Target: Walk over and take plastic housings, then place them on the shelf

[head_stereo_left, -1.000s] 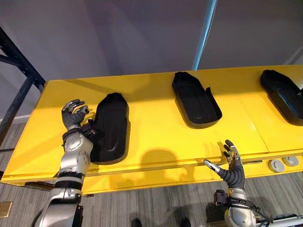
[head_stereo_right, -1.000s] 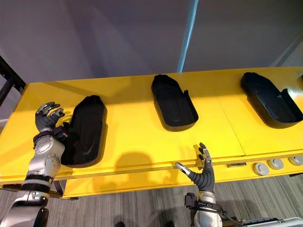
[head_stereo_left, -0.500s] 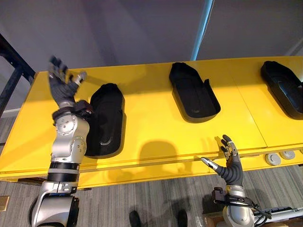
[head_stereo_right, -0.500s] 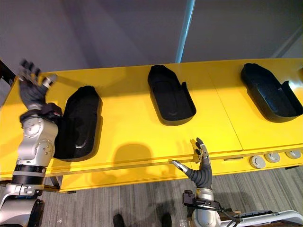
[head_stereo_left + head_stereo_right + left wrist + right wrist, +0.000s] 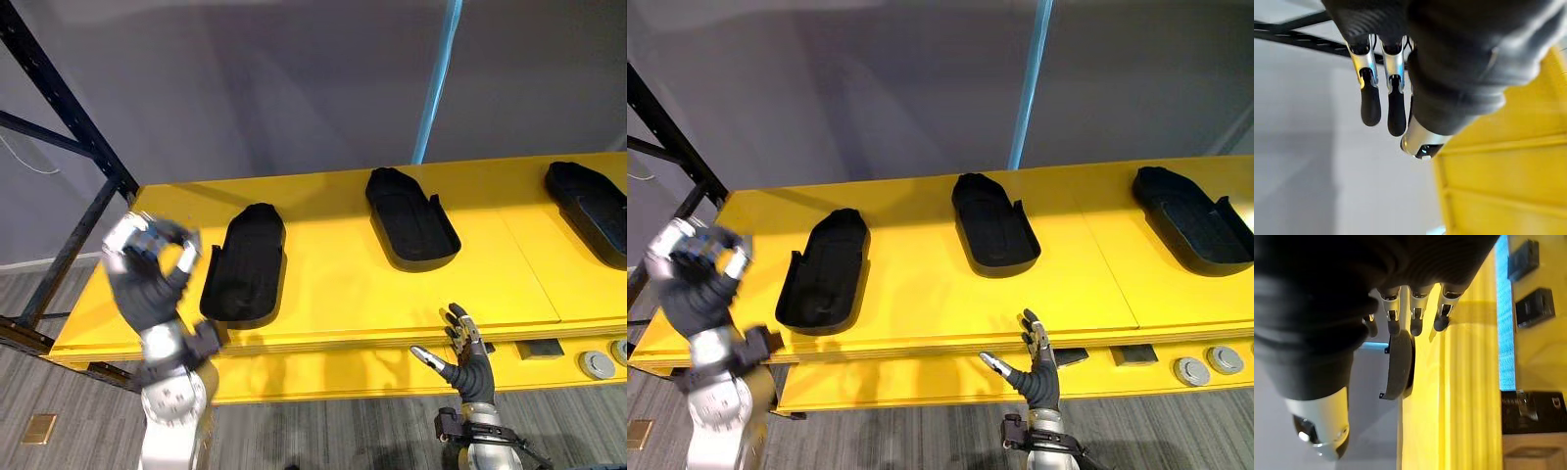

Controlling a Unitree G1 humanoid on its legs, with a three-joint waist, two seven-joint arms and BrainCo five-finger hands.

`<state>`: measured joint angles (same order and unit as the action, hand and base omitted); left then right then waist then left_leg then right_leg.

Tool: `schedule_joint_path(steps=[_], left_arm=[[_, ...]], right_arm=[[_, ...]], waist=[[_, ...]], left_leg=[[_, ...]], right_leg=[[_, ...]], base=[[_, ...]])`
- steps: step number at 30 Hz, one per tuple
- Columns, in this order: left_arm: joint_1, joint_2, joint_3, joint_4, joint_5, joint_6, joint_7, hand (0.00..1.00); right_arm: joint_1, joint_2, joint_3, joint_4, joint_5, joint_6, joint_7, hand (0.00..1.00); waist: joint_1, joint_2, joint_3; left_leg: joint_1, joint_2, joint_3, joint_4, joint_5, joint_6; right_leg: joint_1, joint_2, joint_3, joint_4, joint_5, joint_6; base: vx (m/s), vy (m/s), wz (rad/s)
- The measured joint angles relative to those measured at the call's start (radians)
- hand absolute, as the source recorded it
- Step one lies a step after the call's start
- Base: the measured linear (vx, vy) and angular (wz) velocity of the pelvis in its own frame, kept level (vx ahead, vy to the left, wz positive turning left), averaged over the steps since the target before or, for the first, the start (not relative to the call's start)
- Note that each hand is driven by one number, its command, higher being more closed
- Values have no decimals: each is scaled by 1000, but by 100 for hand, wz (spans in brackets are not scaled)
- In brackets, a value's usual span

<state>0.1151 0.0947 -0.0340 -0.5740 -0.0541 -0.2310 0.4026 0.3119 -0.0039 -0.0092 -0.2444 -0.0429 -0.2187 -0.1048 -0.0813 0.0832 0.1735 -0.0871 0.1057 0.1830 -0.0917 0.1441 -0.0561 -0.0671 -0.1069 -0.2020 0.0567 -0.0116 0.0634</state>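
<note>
Three black plastic housings lie hollow side up on the yellow table [image 5: 323,284]: a left housing [image 5: 245,264], a middle housing [image 5: 411,215] and a right housing [image 5: 593,211] at the view's edge. My left hand [image 5: 147,272] hangs raised in front of the table's left end, apart from the left housing, its fingers [image 5: 1371,105] curled toward the thumb and holding nothing. In front of the table's front edge, below the middle housing, my right hand [image 5: 467,364] is held up open, its fingers [image 5: 1415,320] spread and touching nothing.
A black metal rack frame [image 5: 69,147] stands beside the table's left end. A light blue pole [image 5: 436,78] rises behind the table against the grey wall. Grey round caps [image 5: 595,364] and a dark block [image 5: 539,348] sit on the lower front ledge at right.
The view has pulled back from the table. My left hand left the left housing, rose open, then dropped toward the front left corner with fingers curled. The housings stay put.
</note>
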Motion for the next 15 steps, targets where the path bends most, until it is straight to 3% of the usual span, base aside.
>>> schedule_joint_path(steps=[6,15], left_arm=[[183,-43,-36,32,0,9,-89,100],[184,-51,-17,185,40,56,-131,100]], right_arm=[[43,21,-13,2,0,1,9,0],[9,20,-20,-1,-1,-12,5,0]], waist=[[4,-1,-11],[-2,-10,-7]], left_leg=[[-37,-2,-17,0,7,4],[-97,0,-11,1,15,4]], right_leg=[[-19,-1,-13,-15,15,6],[-84,1,-6,-15,30,8]], base=[[-40,15,8],[-14,3,-2]])
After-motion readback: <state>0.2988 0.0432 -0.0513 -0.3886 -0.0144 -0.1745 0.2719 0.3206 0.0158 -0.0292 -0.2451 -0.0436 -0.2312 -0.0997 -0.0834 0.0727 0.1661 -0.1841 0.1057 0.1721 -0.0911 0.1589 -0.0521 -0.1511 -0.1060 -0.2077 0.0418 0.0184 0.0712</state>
